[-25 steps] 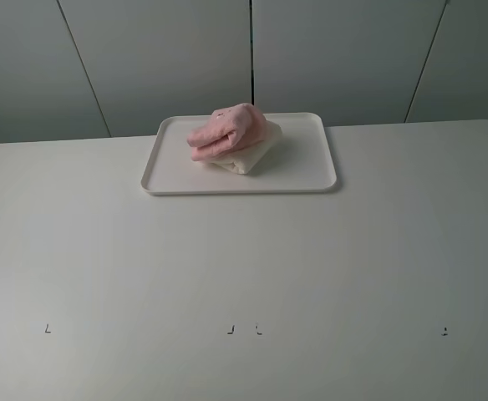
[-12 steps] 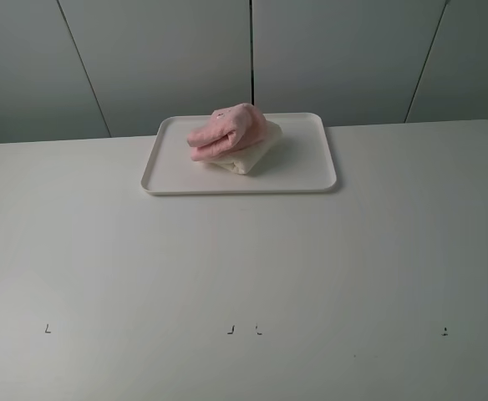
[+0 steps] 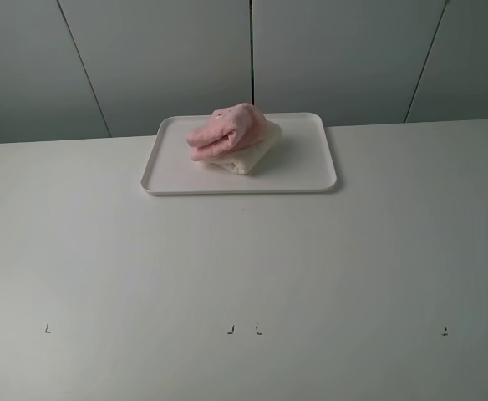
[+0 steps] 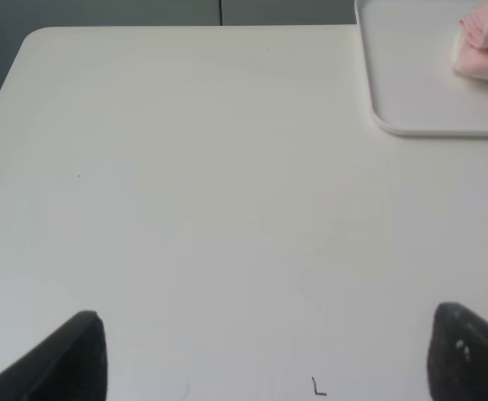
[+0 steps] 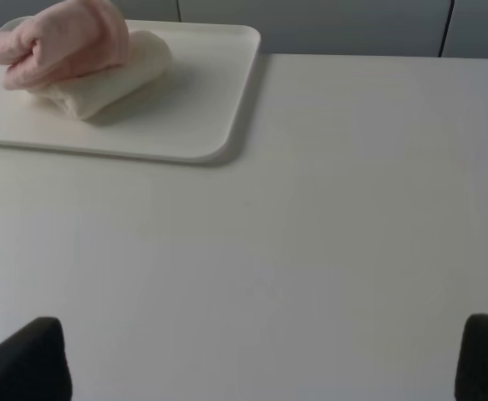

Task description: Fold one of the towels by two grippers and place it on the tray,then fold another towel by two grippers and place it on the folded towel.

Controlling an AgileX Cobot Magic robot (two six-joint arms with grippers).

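Both fingers pairs spread wide, left (image 4: 265,359), right (image 5: 265,359), one tray (image 3: 311,177), two stacked towels, pink towel (image 3: 227,132) atop cream towel (image 3: 252,154)

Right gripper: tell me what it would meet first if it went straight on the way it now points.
Probably bare table. The right gripper hangs open, its fingers wide apart; the tray with the pink towel lies off to one side. Depth is unclear.

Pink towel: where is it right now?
In the exterior high view the pink towel lies folded on top of the cream towel, inside the white tray at the table's far centre; neither gripper is near it.
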